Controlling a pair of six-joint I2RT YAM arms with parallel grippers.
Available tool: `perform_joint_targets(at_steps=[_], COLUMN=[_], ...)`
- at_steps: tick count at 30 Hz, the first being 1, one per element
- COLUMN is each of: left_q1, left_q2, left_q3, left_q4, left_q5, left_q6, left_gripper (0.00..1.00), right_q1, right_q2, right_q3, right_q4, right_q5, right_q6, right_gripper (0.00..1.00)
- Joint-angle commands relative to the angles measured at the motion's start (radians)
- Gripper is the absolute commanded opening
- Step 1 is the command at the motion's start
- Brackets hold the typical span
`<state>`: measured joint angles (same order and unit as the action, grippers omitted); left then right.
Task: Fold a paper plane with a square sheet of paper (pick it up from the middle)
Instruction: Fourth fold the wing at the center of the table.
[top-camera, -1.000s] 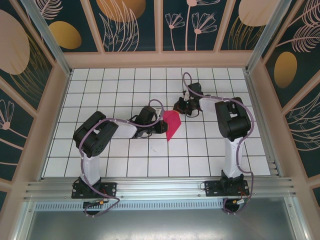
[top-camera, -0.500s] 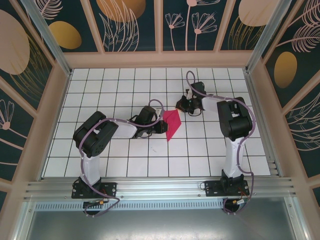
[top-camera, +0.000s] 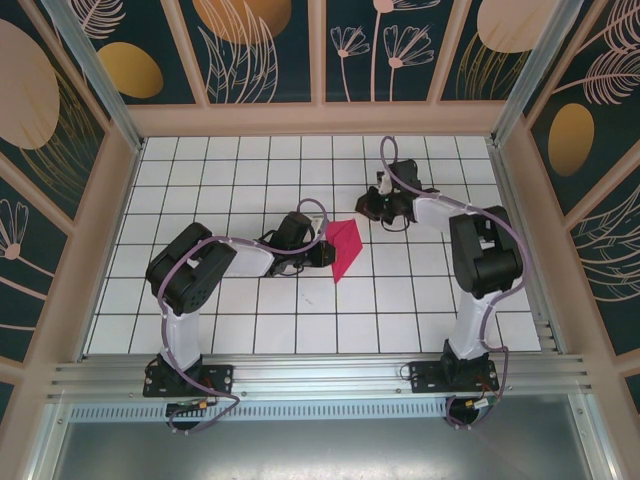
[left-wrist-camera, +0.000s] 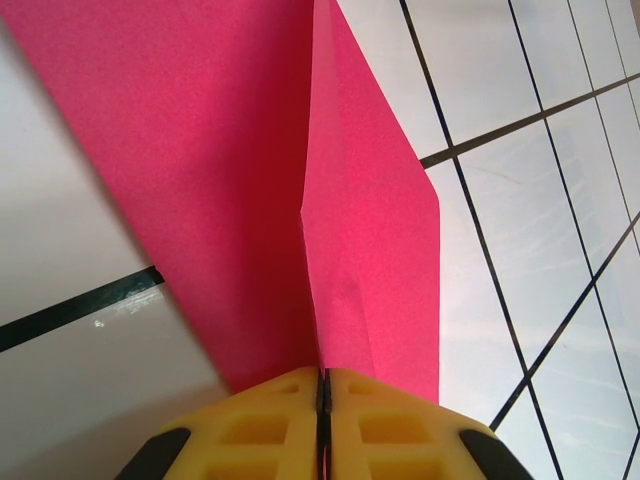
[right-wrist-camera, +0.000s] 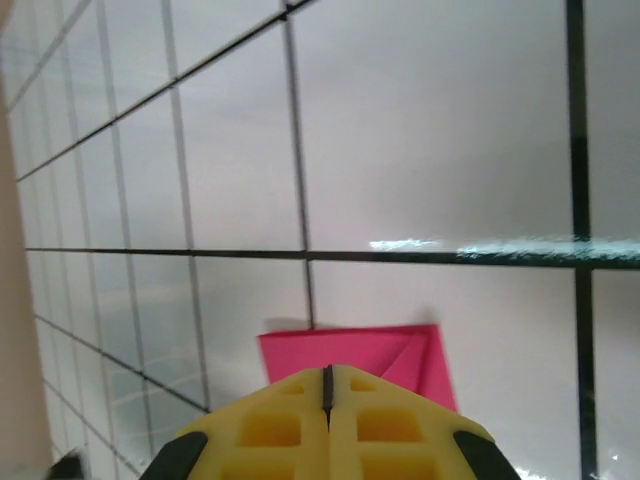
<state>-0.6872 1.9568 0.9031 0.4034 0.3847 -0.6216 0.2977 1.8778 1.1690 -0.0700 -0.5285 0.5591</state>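
Note:
The square sheet of paper (top-camera: 345, 248) is magenta and folded into a narrow pointed shape with a centre crease, its tip toward the near edge. It stands partly raised off the tiled floor. My left gripper (top-camera: 327, 250) is shut on its left side. In the left wrist view the crease of the paper (left-wrist-camera: 230, 150) runs straight into the closed yellow fingertips of the left gripper (left-wrist-camera: 323, 375). My right gripper (top-camera: 364, 210) is shut and holds nothing, just up and right of the paper's far corner. From the right gripper (right-wrist-camera: 327, 372) the paper (right-wrist-camera: 340, 348) shows small, beyond the fingertips.
The white tiled floor (top-camera: 200, 170) is boxed in by wooden walls (top-camera: 320, 120) at the back and both sides. An aluminium rail (top-camera: 320, 375) carries the arm bases along the near edge. Open tiles lie left of and behind the paper.
The right arm's elbow swung out to the right and its shut gripper drew slightly back from the paper's far corner. The left gripper and the paper stayed put.

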Motion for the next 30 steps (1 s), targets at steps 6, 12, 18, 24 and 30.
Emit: perform_joint_targets(at_steps=[6,12,18,24,30], left_q1=[-0.004,-0.004,-0.005,-0.005,-0.004], left_q2=[0.023,0.019,0.0,-0.09,-0.159], left_q3=[-0.04,-0.037,-0.039,-0.035,0.008], left_q4=[-0.173,-0.176,-0.17,-0.178,-0.233], left_q5=[-0.01,-0.009,-0.014,-0.084,-0.195], left_q6=[-0.011,-0.015,-0.029,-0.077,-0.096], left_gripper=[0.13,0.14,0.17,0.4,0.4], right_q1=[0.09,0.129,0.126,0.124,0.125], right_q2=[-0.05,0.018,0.067,0.068,0.066], right_q3=[-0.165,-0.199,-0.243,-0.285,-0.268], right_q4=[0.136,0.181,0.188,0.215,0.198], right_q5=[-0.063,-0.045,0.001,-0.021,-0.043], right_q6=[0.083,0.104,0.083,0.067,0.049], right_gripper=[0.05,0.05,0.04,0.03,0.03])
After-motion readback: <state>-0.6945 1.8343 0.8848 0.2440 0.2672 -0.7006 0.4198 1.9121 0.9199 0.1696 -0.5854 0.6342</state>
